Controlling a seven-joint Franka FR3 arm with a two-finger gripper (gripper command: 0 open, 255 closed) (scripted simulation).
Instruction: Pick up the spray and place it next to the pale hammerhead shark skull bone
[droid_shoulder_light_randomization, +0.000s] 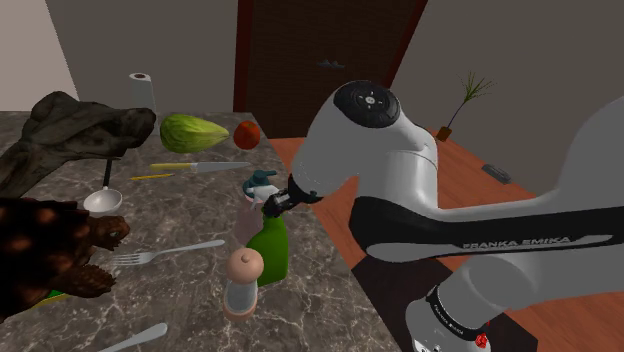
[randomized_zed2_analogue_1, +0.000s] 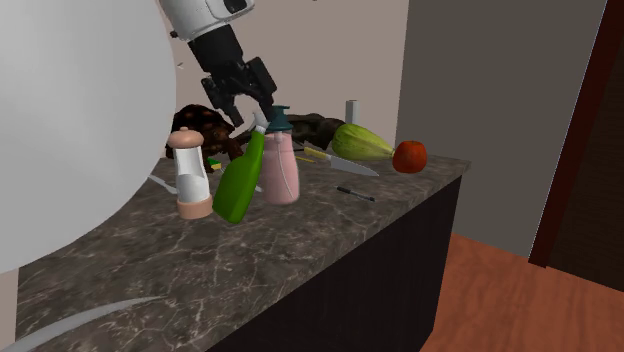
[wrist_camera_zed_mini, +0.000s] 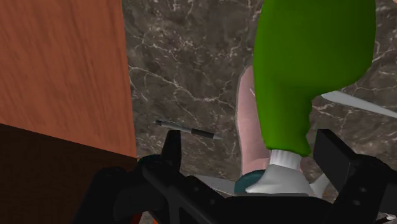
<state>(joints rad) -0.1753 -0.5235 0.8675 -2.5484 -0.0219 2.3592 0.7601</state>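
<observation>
Gripper (wrist_camera_zed_mini: 251, 149): fingers spread apart, astride white neck of tilted green bottle (wrist_camera_zed_mini: 305, 70); pink spray (randomized_zed2_analogue_1: 281, 172) touching it at 3 o'clock, second exterior view.

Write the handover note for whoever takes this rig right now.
Gripper: open, its fingers on either side of the green spray bottle's white head, not clasping it.
Spray: tilted, leaning against the pink bottle on the marble counter.
Skull: apparently the dark brownish shape at the counter's far end, well apart from the spray.
Done: gripper is at the spray.
Left: grasp, lift, carry, set down beside the skull.
</observation>
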